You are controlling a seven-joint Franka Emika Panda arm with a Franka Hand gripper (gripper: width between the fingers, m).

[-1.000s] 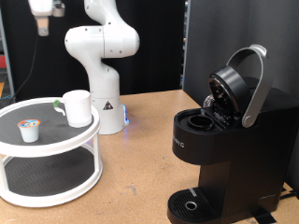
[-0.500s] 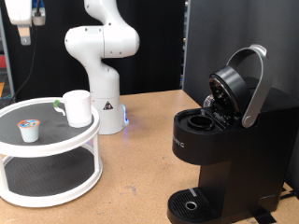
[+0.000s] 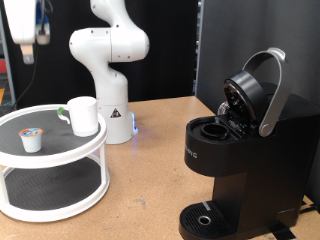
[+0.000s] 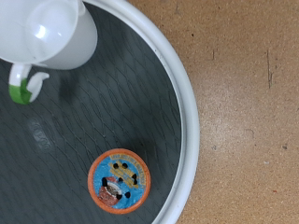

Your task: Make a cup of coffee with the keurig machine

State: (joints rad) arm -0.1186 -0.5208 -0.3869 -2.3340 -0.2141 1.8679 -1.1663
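Observation:
The white cup [image 3: 82, 115] stands on the top tier of a round white stand [image 3: 60, 157], with a small white pod [image 3: 33, 139] beside it. My gripper [image 3: 27, 50] hangs high above the stand at the exterior view's top left, touching nothing. The wrist view looks down on the cup [image 4: 51, 33], its handle with a green mark, and the pod's blue and orange foil lid [image 4: 119, 181]; no fingers show there. The black keurig machine [image 3: 240, 160] stands at the exterior view's right with its lid raised and its pod chamber [image 3: 212, 130] showing no pod.
The stand has a dark mesh top [image 4: 103, 103], a white rim [image 4: 187, 121] and a lower tier [image 3: 50, 185]. The white arm base [image 3: 108, 80] stands behind it. A brown tabletop [image 3: 150, 180] lies between stand and machine.
My gripper has moved towards the exterior view's left and come down a little above the stand. Cup, pod and machine have not moved.

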